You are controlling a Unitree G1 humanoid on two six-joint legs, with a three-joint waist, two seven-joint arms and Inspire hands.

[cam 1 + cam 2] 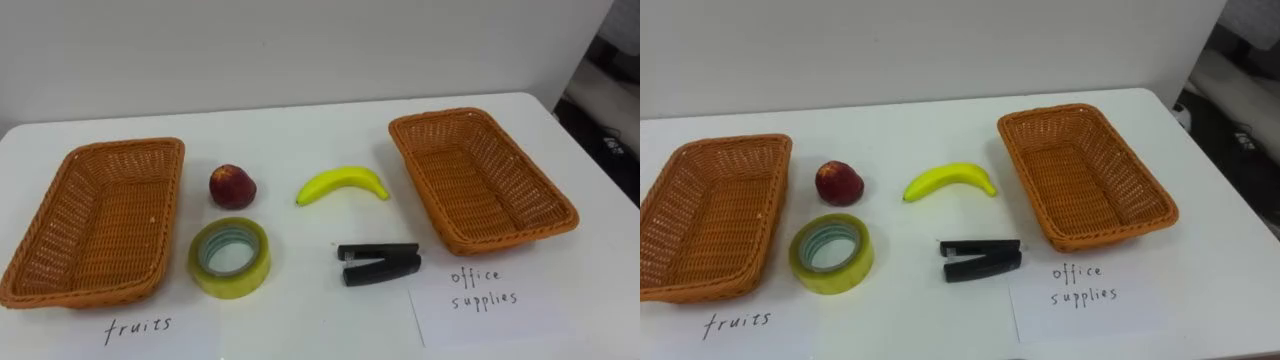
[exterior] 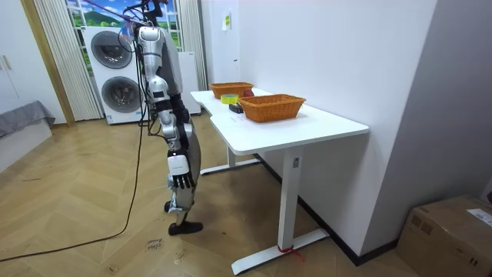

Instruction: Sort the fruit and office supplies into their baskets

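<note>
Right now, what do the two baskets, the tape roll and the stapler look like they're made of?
The left basket and right basket: woven wicker-like strands, orange-brown with slight sheen; natural or plastic, unclear. The tape roll: glossy, yellowish translucent film wound in layers round an inner core. The stapler: black, fairly matte casing, probably plastic or painted metal.

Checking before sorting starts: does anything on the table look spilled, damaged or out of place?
Nothing stands out. The fruits basket and office supplies basket sit upright, empty; the red fruit, banana, tape roll and stapler lie apart between them.
</note>
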